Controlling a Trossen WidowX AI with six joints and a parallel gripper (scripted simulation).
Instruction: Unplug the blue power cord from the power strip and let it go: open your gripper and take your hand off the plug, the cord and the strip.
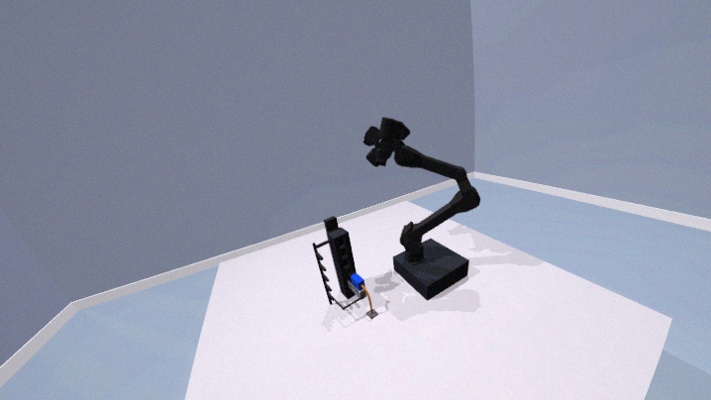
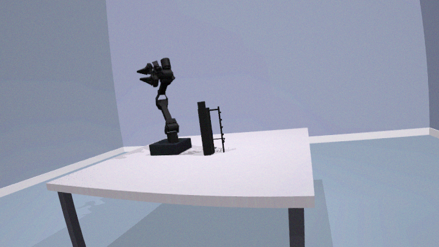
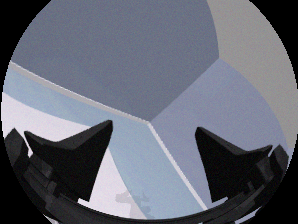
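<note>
While the gripper hangs high with fingers spread wide and nothing between them, blue plug seated in the upright black power strip's lowest socket, orange cord curving to the table.

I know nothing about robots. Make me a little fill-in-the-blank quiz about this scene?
1. The hand is raised high, and its fingers are ____.
2. The plug in the power strip is colored ____.
3. The plug sits in the strip's ____ socket.
4. The hand holds ____.

Missing words: open; blue; lowest; nothing
</note>
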